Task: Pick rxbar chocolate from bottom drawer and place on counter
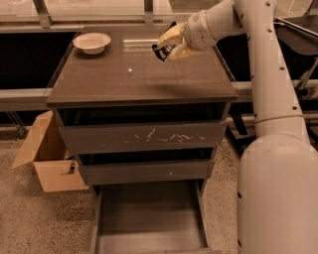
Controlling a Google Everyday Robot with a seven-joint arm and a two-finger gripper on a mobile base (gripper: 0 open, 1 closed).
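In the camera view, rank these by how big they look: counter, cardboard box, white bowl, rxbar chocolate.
1. counter
2. cardboard box
3. white bowl
4. rxbar chocolate, partly hidden in the tool above the counter's far right.

Looks like a lab or office test space, not a home kitchen. Shows in a lone grey drawer cabinet with a plain counter [139, 82], standing on speckled terrazzo floor [39, 223]. Behind the counter, a long ledge [22, 97] and metal window posts [42, 14]. Left of the counter, low down, an open cardboard box [47, 161]. Right of the counter, dark stand legs [239, 133]. On the counter's far left corner, a single white bowl [92, 42]. Above the counter's far right part, the gripper [171, 44], opening around the rxbar [161, 51].
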